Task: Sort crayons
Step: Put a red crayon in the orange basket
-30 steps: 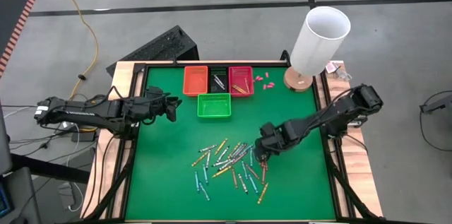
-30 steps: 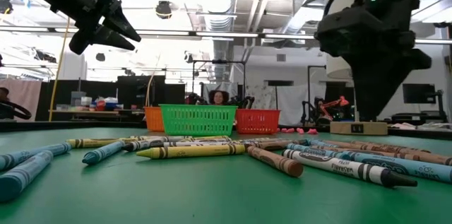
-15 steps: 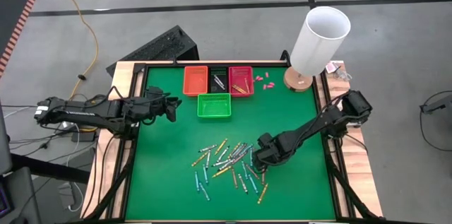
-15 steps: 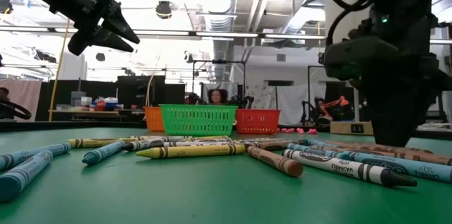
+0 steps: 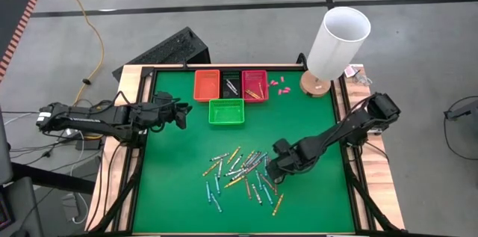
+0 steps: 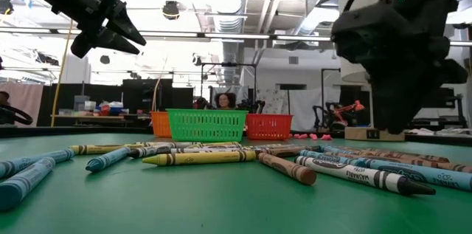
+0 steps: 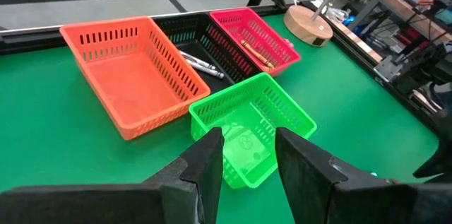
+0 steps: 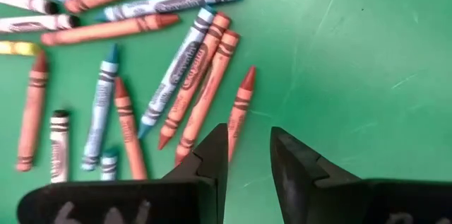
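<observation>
**Right gripper low over crayon scatter; left arm idle near baskets**

The crayons (image 5: 243, 173) lie loose on the green table (image 5: 172, 185), spread across its near-centre area; a few more rest in the black basket (image 5: 231, 84) and the red basket (image 5: 255, 85) by the far edge. The orange basket (image 5: 206, 85) appears bare inside, and the green basket (image 5: 226, 111), set just in front of the row, holds no crayon that can be made out.

The right gripper (image 5: 273, 170) is at the right-hand side of the scatter, close above the surface. Its jaws stand narrowly parted with nothing between them; a reddish crayon (image 8: 239, 111) lies just beyond the fingertips (image 8: 215, 150).

The left gripper (image 5: 181, 114) hangs above the table near its left edge, beside the green basket, jaws narrowly apart and empty.

A white lamp (image 5: 336, 42) stands at the far right corner.
</observation>
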